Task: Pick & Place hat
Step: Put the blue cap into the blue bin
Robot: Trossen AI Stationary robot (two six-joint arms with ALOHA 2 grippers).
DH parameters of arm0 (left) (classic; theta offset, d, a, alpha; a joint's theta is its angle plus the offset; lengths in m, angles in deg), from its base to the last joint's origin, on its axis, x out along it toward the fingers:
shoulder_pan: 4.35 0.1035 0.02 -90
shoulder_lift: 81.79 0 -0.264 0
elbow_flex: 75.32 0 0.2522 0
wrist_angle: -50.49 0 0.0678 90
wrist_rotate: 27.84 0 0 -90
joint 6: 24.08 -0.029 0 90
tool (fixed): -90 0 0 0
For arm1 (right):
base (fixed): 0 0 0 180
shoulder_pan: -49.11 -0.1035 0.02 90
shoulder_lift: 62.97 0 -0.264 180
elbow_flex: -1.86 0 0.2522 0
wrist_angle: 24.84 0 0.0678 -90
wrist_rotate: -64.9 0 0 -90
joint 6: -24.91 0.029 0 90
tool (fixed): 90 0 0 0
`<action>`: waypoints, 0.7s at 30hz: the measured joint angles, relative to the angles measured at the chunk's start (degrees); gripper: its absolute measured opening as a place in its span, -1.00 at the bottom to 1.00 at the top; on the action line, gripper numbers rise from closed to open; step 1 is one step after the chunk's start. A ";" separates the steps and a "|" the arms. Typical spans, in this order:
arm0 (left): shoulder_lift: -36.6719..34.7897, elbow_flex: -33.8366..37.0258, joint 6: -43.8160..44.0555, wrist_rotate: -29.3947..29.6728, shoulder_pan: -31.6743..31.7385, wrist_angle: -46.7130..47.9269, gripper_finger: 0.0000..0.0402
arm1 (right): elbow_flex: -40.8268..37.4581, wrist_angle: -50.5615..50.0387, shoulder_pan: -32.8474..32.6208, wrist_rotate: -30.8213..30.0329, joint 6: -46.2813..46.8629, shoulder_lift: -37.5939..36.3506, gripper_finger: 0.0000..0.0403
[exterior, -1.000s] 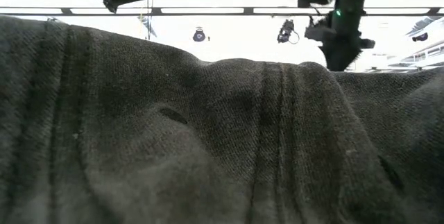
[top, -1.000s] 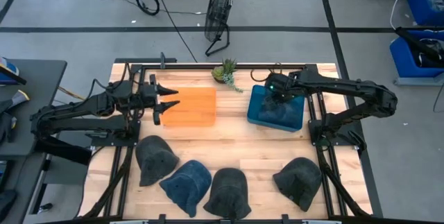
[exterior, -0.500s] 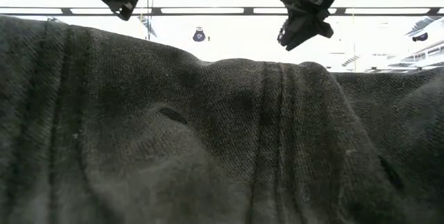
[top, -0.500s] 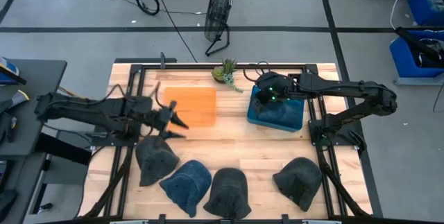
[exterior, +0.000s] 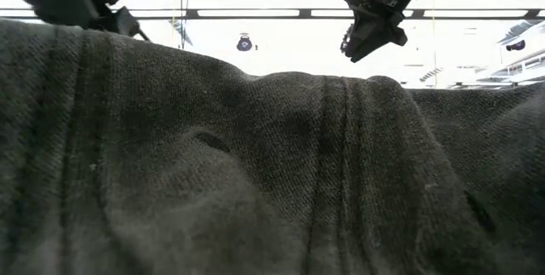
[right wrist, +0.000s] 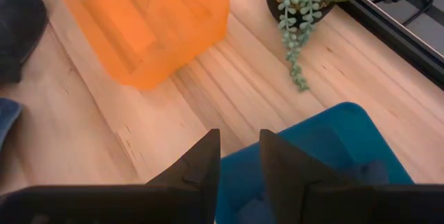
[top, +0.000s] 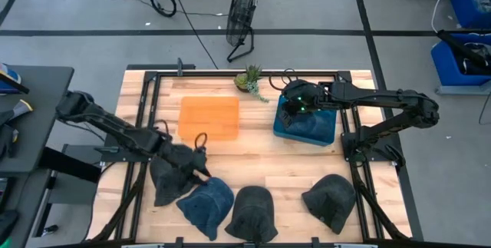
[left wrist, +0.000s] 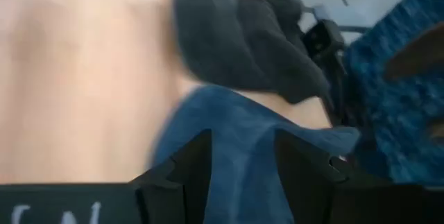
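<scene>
While one dark hat (top: 313,126) already lies in the blue bin (top: 285,126), the orange bin (top: 209,117) looks empty and four hats wait along the near edge. My left gripper (top: 201,173), fingers spread, hangs over the blue hat (top: 209,202); my right gripper (top: 290,110), fingers slightly parted and empty, hovers at the blue bin.

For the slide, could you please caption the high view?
Left gripper reaches the blue hat; right gripper hovers over the blue bin.

Even, bright overhead light with soft shadows; the left wrist view is motion-blurred, the low view backlit.
</scene>
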 joint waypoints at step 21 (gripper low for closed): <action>6.20 0.00 7.90 4.82 -11.92 1.10 0.04 | -0.02 -0.72 0.00 0.00 0.66 0.00 -0.47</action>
